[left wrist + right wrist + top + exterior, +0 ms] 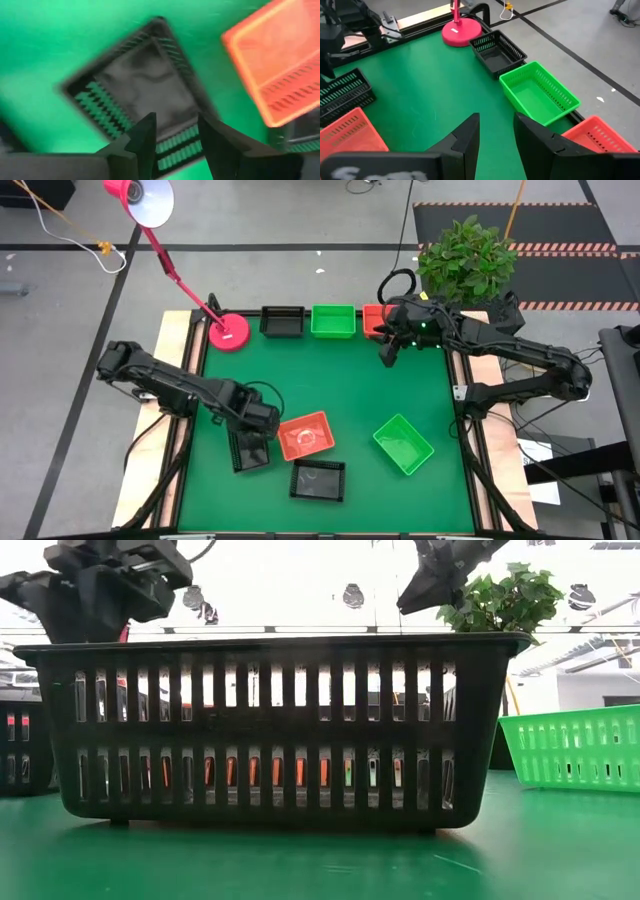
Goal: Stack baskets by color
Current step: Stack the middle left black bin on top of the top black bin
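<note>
Two dark robot arms are working over a green table [330, 380] strewn with plastic baskets. The left gripper [255, 442] is hovering near the front left of the mat, directly above a black basket [248, 450] lying there; in the left wrist view its fingers [145, 137] are standing apart with only the basket's wall and the mat showing between them, gripping nothing. Just beside that basket, an orange-red basket [306, 435] is sitting tilted, and a second black basket [318, 480] is lying nearer the front edge. A bright green basket [403, 444] is resting at an angle toward the front right. Along the far edge, a black basket [282, 321], a green basket [333, 320] and an orange-red basket [374, 319] are lining up side by side, next to a round pink lamp base [229, 332]. The right gripper [389, 352] is hanging above the mat near that row's orange-red end, its fingers [465, 137] parted and empty. A potted plant [466, 258] is standing beyond the table's far right corner.
</note>
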`<state>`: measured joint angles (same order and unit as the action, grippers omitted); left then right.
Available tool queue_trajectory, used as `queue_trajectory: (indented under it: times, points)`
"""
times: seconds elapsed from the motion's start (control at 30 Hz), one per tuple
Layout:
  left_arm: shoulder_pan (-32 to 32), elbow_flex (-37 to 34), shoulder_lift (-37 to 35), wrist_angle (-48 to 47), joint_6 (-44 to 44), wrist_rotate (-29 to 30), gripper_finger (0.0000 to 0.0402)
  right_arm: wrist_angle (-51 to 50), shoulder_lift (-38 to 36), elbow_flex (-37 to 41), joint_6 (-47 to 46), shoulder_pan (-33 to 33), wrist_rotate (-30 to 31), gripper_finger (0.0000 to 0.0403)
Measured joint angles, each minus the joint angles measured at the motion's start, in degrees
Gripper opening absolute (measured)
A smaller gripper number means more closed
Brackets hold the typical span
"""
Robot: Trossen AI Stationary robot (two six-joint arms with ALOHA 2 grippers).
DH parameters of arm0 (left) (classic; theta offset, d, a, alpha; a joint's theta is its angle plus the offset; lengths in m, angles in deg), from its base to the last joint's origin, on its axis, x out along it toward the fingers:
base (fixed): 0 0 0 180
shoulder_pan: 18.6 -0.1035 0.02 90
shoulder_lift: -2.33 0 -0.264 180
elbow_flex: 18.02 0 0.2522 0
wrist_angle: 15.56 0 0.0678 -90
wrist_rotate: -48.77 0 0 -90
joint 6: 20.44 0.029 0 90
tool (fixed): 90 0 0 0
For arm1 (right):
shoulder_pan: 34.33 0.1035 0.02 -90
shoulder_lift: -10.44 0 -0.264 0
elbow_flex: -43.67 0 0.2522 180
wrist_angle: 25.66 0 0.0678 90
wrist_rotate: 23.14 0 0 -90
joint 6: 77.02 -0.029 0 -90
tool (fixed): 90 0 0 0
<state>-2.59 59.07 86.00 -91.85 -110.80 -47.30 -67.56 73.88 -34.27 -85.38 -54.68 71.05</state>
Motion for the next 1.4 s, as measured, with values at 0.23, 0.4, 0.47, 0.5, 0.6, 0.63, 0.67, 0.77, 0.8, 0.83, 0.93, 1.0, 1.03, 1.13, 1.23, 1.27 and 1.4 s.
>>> queue_trajectory:
  times: [0.23,0.4,0.47,0.5,0.6,0.63,0.67,0.77,0.8,0.83,0.93,1.0,1.03,1.13,1.23,1.27,1.4]
  points:
    - [1.9,-4.0,0.8,13.1,-10.0,-0.9,0.0137,0.0,0.0,0.0,2.1,0.0,0.0,0.0116]
    - [3.7,-6.5,0.7,16.4,-18.5,1.0,0.0115,0.0,0.0,0.0,9.0,-0.2,0.1,0.0116]
    - [4.1,-7.3,0.7,16.4,-21.4,1.2,0.0106,0.1,0.0,0.0,13.4,-0.6,0.1,0.0116]
    - [4.3,-7.6,0.7,16.7,-22.6,1.4,0.0102,0.0,0.0,0.0,15.4,-0.8,0.2,0.0116]
    - [4.9,-9.2,0.7,18.6,-24.0,2.9,0.0092,0.0,0.0,0.0,20.4,-1.4,0.2,0.0116]
    - [5.1,-9.8,0.7,20.2,-23.8,3.2,0.009,0.0,0.0,0.0,21.4,-1.7,0.2,0.0116]
    - [5.2,-10.2,0.7,21.5,-23.8,3.4,0.0088,0.0,0.0,0.0,22.1,-1.8,0.2,0.0116]
    - [5.6,-11.5,0.7,24.0,-24.2,3.8,0.0083,0.0,0.0,0.0,22.7,-2.1,0.2,0.0116]
    - [5.8,-11.8,0.7,24.7,-24.2,4.0,0.0082,0.0,-0.2,0.0,22.5,-2.1,0.2,0.0116]
    - [5.9,-12.2,0.7,25.6,-24.2,4.0,0.0082,-0.1,-0.4,0.0,22.3,-2.1,0.2,0.0116]
    - [5.9,-12.5,0.7,26.2,-24.2,4.1,0.0081,-0.6,-1.1,0.0,22.1,-2.1,0.2,0.0116]
    - [5.9,-12.5,0.7,25.3,-24.2,4.7,0.0081,-1.5,-1.6,0.0,22.0,-2.1,0.1,0.0116]
    - [5.9,-12.5,1.0,24.8,-24.1,5.0,0.0081,-2.0,-1.9,0.0,21.9,-2.1,0.1,0.0116]
    - [5.6,-12.5,2.4,24.0,-23.4,5.2,0.008,-3.7,-3.3,0.0,22.1,-2.1,0.2,0.0116]
    - [5.4,-12.5,3.2,24.9,-19.7,5.2,0.0063,-4.3,-4.7,0.0,22.1,-2.1,0.2,0.0116]
    - [5.4,-12.5,3.7,25.3,-18.7,5.2,0.005,-4.4,-5.0,0.0,22.2,-2.1,0.2,0.0116]
    - [5.3,-12.3,4.2,25.8,-16.6,5.0,0.0013,-4.3,-5.9,-0.1,22.5,-2.1,0.4,0.0116]
